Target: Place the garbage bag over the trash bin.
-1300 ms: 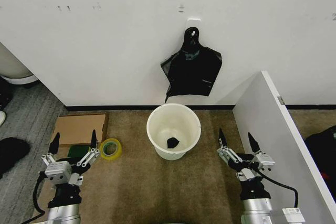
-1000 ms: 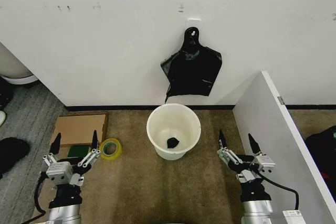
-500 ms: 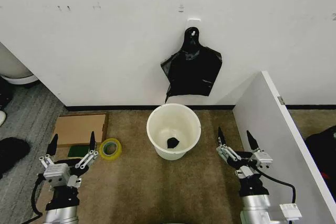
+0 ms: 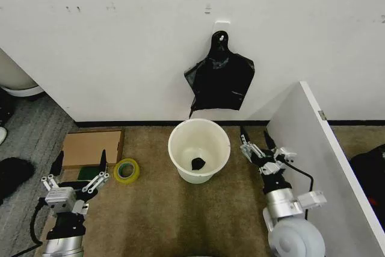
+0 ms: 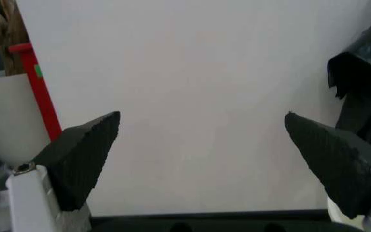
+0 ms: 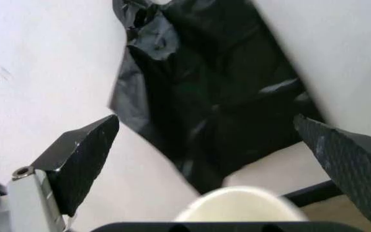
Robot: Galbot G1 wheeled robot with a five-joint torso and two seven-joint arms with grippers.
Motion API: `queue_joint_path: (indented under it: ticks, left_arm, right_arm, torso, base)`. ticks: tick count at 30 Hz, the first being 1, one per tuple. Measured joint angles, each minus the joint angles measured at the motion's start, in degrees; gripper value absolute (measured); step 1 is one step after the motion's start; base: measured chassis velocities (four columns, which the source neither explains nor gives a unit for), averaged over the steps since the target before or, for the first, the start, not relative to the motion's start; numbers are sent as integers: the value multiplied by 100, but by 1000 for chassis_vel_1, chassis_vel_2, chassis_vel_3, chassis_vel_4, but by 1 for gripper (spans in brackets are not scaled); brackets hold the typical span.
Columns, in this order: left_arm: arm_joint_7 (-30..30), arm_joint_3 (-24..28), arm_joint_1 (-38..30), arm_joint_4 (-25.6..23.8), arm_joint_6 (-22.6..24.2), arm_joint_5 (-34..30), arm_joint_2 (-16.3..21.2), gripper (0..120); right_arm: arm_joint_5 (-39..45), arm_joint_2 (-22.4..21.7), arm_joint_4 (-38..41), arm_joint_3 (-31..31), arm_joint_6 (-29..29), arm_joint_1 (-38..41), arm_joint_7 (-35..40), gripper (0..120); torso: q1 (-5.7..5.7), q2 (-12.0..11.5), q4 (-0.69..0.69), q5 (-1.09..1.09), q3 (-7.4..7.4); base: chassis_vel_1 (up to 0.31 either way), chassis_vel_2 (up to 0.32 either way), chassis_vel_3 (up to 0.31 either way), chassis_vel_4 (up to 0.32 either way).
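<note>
Garbage bag (image 4: 220, 82) hangs on wall above trash bin (image 4: 199, 150); both tools spread, empty.

The right gripper (image 6: 214, 164) has its two black fingers (image 6: 82, 159) spread wide. Between them, against the white wall (image 6: 37, 58), hangs the crinkled bag (image 6: 218, 87). Just below the bag shows the bin (image 6: 240, 205) rim.

Object in trash bin (image 4: 198, 162): small, dark, unidentifiable.
Garbage bag (image 5: 359, 92): cut off at 3 o'clock edge, left wrist view.
</note>
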Motion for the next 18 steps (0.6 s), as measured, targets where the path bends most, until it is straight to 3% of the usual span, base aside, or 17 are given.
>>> queue_joint_path:
  ticks: [6, 18]
  left_arm:
    - [56, 0, 58, 61, -94, -6, -119, 100]
    - [162, -158, -41, 257, -171, -2, -279, 100]
  right_arm:
    - [1454, 25, -544, -116, -344, 811, -30, 100]
    - [3135, 425, -1417, -183, -690, 2017, -784, 100]
  torso:
    - [0, 0, -1, 0, 0]
    - [0, 0, -1, -1, 0]
  base:
    - [0, 0, 0, 0]
    - [0, 0, 0, 0]
